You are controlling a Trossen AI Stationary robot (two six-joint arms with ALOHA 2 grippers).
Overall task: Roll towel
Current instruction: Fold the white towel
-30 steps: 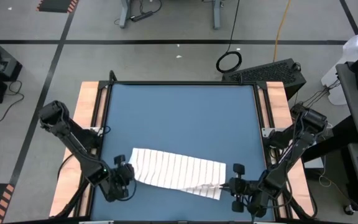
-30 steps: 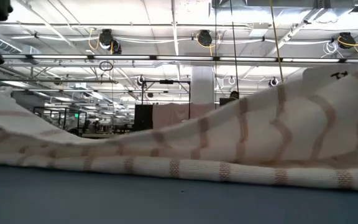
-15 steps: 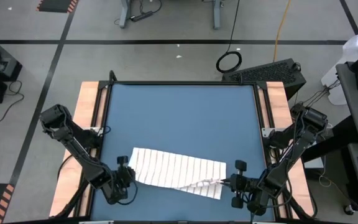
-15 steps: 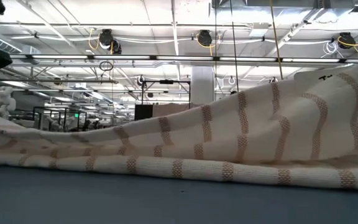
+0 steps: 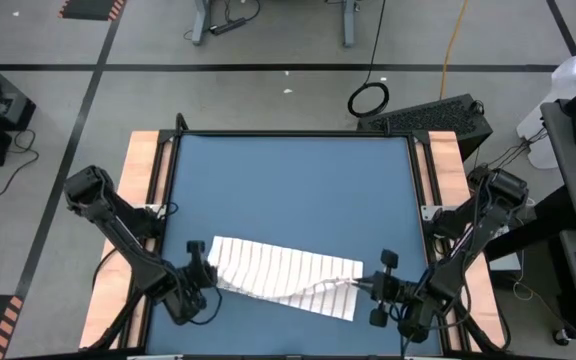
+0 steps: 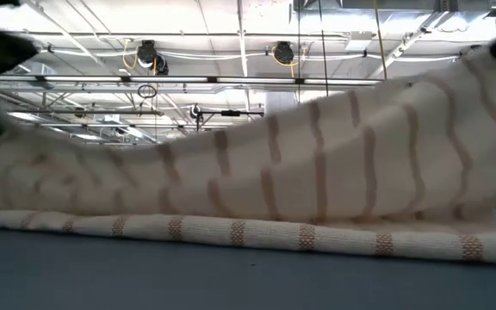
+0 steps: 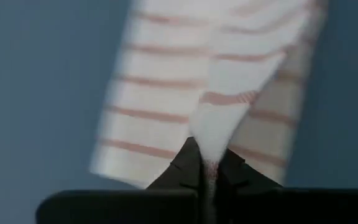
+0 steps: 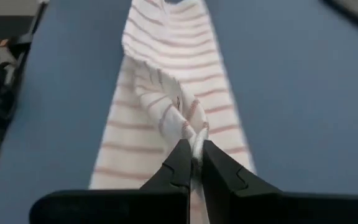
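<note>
One striped towel [image 5: 280, 274], one blue table [image 5: 288, 190], two grippers: left gripper [image 5: 204, 272], right gripper [image 5: 365, 286]

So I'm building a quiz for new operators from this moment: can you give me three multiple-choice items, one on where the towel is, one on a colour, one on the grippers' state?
1. Where on the table does the towel lie?
A. Along the near edge, between the arms
B. At the far edge
C. Hanging off one side

2. What colour is the tabletop?
A. Green
B. Blue
C. White

3. How do the left gripper and the right gripper stand?
A. Both open above the cloth
B. Only one closed
C. Both pinching an end of the towel

Answers: 1 A, the high view shows it there. 2 B, it is plainly blue. 3 C, each wrist view shows cloth clamped between the fingers.
</note>
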